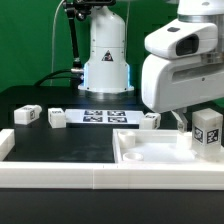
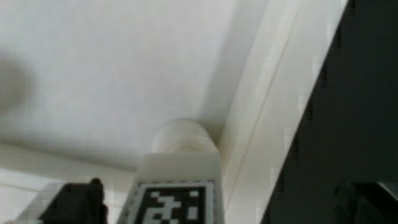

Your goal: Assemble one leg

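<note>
A small white leg [image 1: 207, 130] with black-and-white tags stands upright at the near right corner of the large white tray-like piece [image 1: 150, 158], under my gripper [image 1: 197, 122]. In the wrist view the leg [image 2: 178, 195] lies between my fingers, its rounded end pointing at the white piece [image 2: 107, 80]. One dark finger [image 2: 71, 205] stands a little off the leg. The other finger is farther off and hard to see against the black table. The gripper [image 2: 217, 208] looks open around the leg. Whether the leg's end sits in a hole is hidden.
Three more legs lie on the black table: two at the exterior view's left [image 1: 27, 115] [image 1: 57, 117] and one by the tray's back edge [image 1: 150, 120]. The marker board [image 1: 105, 116] lies in front of the arm's base. A white wall [image 1: 60, 172] runs along the near edge.
</note>
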`<state>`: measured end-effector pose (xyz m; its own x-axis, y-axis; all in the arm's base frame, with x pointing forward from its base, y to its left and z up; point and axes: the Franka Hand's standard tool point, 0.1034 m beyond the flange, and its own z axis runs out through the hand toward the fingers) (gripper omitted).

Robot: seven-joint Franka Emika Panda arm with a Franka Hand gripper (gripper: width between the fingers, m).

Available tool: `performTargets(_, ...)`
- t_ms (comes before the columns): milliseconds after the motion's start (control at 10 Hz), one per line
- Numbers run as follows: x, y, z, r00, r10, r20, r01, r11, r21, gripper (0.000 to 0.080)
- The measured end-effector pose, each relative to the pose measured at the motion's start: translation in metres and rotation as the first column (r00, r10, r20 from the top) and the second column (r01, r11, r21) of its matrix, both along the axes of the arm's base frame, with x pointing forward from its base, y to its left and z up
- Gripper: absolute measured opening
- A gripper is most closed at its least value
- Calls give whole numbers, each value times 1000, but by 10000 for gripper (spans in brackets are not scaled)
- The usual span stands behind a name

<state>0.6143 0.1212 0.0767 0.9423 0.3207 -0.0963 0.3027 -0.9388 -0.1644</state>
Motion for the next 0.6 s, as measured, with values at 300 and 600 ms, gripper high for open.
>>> performTargets(300,2,0,0,1000,-2,3,2,1000,1,649)
performTargets(600,8,0,5,1000,-3,15,3,1000,3,649)
